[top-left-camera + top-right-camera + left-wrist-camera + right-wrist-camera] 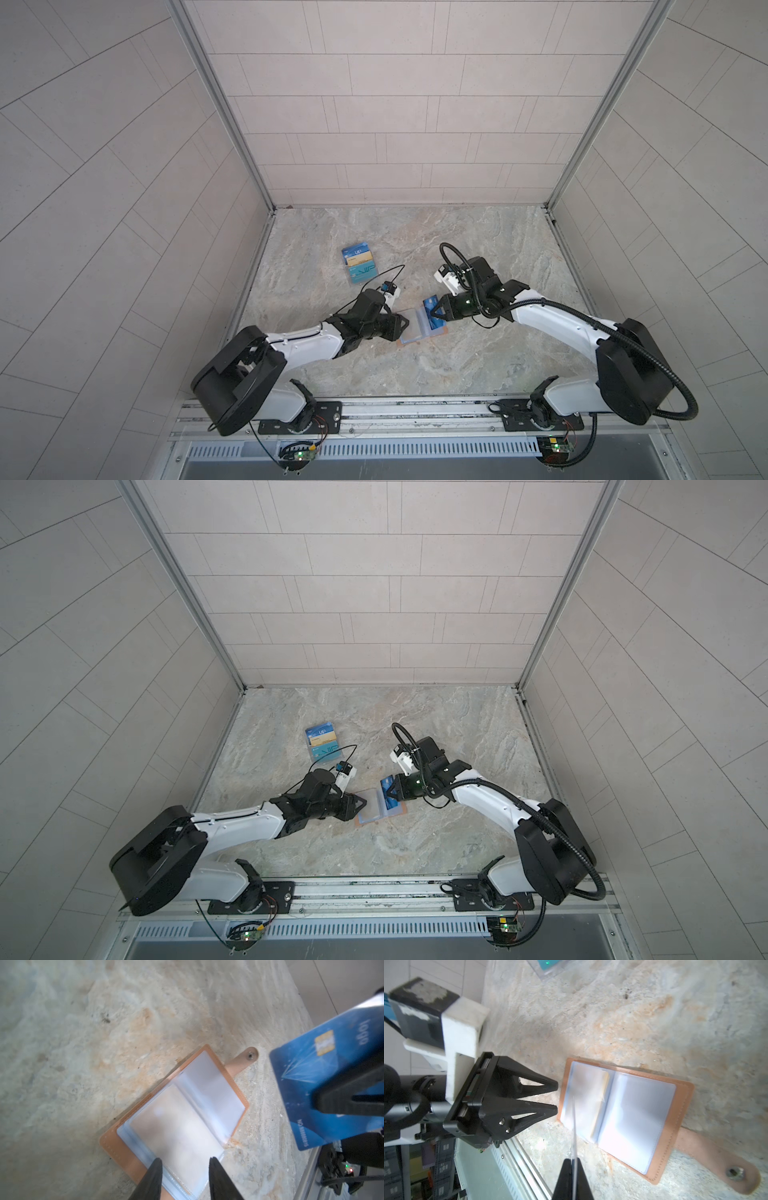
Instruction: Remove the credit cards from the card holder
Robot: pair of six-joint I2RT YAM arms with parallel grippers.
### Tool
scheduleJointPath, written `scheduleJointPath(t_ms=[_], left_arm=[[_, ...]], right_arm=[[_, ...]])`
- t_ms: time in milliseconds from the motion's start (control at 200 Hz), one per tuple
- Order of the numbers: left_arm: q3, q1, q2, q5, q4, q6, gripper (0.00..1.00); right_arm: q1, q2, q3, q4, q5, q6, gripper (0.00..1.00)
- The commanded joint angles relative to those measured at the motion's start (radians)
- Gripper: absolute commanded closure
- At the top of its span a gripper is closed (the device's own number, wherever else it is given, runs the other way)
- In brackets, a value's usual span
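Table [478, 249]: card holder [176, 1118] lies open and flat near the front middle, with the left gripper [185, 1162] about half-open and empty, tips at its sleeve edge, so nothing pins it. Right gripper [574, 1162] is clamped on the dark blue card [311, 1076], held up clear of the sleeves. Risk: the thin, slick card, pinched near one edge, could twist or slip en route to the card pile [359, 264], and the unpinned holder would likely drag if another card gets pulled.

Marble-look tabletop [478, 249]: tan card holder [411, 330] lies open, flat, front-ctr. Card pile [359, 262] further back-left, well apart.
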Motion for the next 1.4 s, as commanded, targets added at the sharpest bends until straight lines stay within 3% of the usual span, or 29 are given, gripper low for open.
scheduleJointPath(t_ms=[0, 325, 601, 726, 926, 1292, 1397], left_arm=[[0.047, 0.026, -0.074, 0.1, -0.118, 0.027, 0.42], [-0.007, 0.103, -0.302, 0.398, -0.082, 0.003, 0.33], [-0.024, 0.103, -0.305, 0.575, 0.129, -0.128, 0.39], [-0.023, 0.101, -0.302, 0.61, 0.169, -0.154, 0.46], [-0.011, 0.074, -0.307, 0.606, 0.108, -0.107, 0.69], [-0.006, 0.036, -0.295, 0.613, 0.082, -0.079, 0.71], [-0.007, 0.026, -0.295, 0.612, 0.082, -0.074, 0.77]], right_arm=[[0.0, -0.045, 0.009, -0.036, -0.099, -0.071, 1.0], [0.005, -0.134, -0.007, -0.037, -0.248, -0.15, 1.0], [0.077, -0.157, 0.006, -0.036, -0.3, -0.212, 1.0], [0.123, -0.155, 0.026, -0.061, -0.3, -0.251, 1.0], [0.129, -0.139, 0.035, -0.052, -0.307, -0.263, 1.0], [0.129, -0.118, 0.044, -0.044, -0.318, -0.291, 1.0], [0.129, -0.114, 0.048, -0.047, -0.318, -0.292, 1.0]])
